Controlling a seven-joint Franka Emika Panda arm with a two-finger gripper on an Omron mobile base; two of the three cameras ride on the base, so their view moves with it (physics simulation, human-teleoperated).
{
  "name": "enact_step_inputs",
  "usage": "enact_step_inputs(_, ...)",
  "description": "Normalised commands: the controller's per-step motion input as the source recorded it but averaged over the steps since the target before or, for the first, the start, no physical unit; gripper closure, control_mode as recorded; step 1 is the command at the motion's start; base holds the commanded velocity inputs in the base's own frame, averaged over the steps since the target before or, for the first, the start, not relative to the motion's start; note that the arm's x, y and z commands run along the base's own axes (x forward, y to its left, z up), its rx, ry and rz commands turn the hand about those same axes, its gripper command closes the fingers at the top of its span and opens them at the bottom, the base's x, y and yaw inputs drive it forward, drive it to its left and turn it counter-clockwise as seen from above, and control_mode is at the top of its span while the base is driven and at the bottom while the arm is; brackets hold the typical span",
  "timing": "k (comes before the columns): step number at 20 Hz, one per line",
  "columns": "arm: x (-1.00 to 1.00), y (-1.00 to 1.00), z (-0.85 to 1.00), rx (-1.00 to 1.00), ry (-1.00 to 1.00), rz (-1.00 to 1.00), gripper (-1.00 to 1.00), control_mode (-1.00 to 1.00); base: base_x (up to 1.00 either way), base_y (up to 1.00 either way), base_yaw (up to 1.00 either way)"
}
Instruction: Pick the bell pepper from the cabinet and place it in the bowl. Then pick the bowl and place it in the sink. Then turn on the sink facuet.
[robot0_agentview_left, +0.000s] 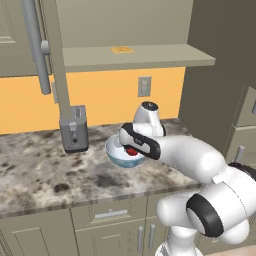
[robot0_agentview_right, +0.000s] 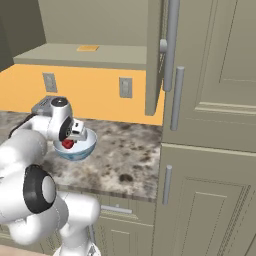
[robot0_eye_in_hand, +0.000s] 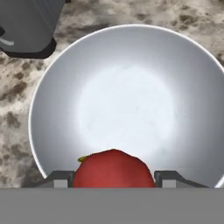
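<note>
Lowering the bell pepper (robot0_eye_in_hand: 113, 168) a touch further before letting go looks like the sound way to finish this step: the end effector (robot0_eye_in_hand: 114, 179) grasps the red pepper between its fingertips (robot0_eye_in_hand: 61, 179), directly over the white hollow of the bowl (robot0_eye_in_hand: 127, 105), so a straight release should land it inside without a bounce off the rim. Afterwards, the hand should rise clear before reaching for the bowl itself. The bowl stands on the mottled stone surface (robot0_agentview_left: 45, 170), just beside a grey toaster (robot0_agentview_left: 74, 130), under the open cabinet (robot0_agentview_left: 135, 56), against an orange wall (robot0_agentview_left: 110, 95) with an outlet (robot0_agentview_left: 144, 86).
</note>
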Motion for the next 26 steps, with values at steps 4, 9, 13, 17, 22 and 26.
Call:
enact_step_inputs(4,0.04,0.00,-0.25,0.00,0.00,0.00,1.00,-1.00,0.00,0.00,0.00)
enact_step_inputs(9,0.02,0.00,-0.26,0.00,0.00,0.00,-1.00,-1.00,0.00,0.00,0.00)
enact_step_inputs(13,0.01,0.00,0.05,0.00,-0.02,0.00,-1.00,-1.00,0.00,0.00,0.00)
enact_step_inputs(17,0.00,0.01,0.59,-0.05,-0.02,0.00,-1.00,-1.00,0.00,0.00,0.00)
enact_step_inputs(22,-0.22,0.28,0.62,-0.19,-0.01,0.03,-1.00,-1.00,0.00,0.00,0.00)
enact_step_inputs(26,-0.72,0.56,0.10,-0.25,0.00,0.14,-1.00,-1.00,0.00,0.00,0.00)
